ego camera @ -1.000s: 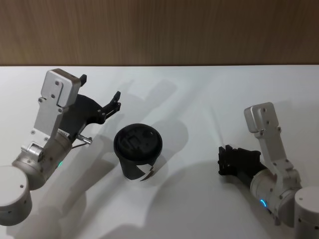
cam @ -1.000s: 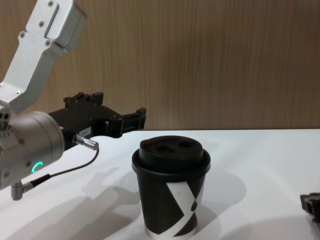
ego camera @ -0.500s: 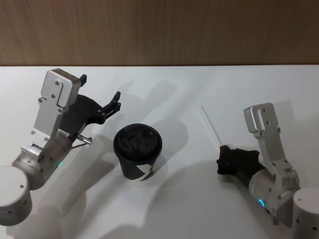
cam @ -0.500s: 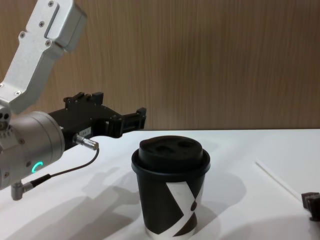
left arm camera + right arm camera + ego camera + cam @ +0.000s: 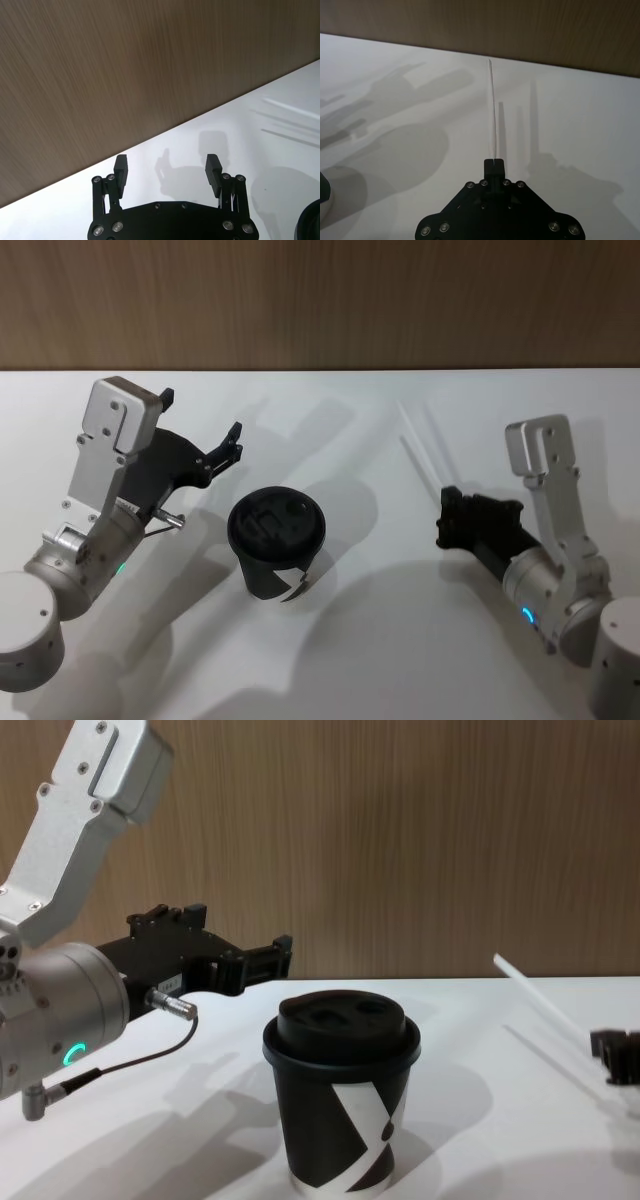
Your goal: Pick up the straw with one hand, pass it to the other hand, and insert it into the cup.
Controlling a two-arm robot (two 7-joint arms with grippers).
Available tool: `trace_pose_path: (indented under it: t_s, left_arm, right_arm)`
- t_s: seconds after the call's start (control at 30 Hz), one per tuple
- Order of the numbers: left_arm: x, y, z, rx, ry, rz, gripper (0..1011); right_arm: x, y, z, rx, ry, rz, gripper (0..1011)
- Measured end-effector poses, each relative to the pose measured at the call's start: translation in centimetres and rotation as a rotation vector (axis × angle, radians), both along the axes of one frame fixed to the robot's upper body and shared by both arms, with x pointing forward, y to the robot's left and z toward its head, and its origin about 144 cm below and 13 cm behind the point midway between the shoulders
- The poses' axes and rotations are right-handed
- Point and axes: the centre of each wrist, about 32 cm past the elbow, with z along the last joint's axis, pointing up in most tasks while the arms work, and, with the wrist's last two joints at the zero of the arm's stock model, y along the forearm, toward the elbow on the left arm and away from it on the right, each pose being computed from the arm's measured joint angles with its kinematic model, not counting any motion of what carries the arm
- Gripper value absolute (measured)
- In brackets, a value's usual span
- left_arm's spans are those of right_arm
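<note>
Now the right gripper (image 5: pixel 493 162) is pinched shut on one end of the white straw (image 5: pixel 492 110) — it pokes up off the table (image 5: pixel 560 400), right of the black lidded cup (image 5: pixel 345 1110). The left gripper (image 5: pixel 167 167) hovers wide open, holding nothing — left of the cup.

There is one thin white paper straw (image 5: pixel 492 110) and one black lidded paper cup (image 5: pixel 340 1105). Two black grippers: left gripper (image 5: pixel 167 165), right gripper (image 5: pixel 494 162).
</note>
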Motion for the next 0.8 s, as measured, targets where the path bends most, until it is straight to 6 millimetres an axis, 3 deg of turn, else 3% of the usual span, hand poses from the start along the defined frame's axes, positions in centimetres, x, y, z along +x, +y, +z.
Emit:
trace_pose_path:
  t_s: [0.8]
  left_arm:
    - [0.0,0.0,0.0,0.000,0.000,0.000,1001]
  right_arm:
    - [4.4,-2.5,2.1,0.081,-0.337,0.268,0]
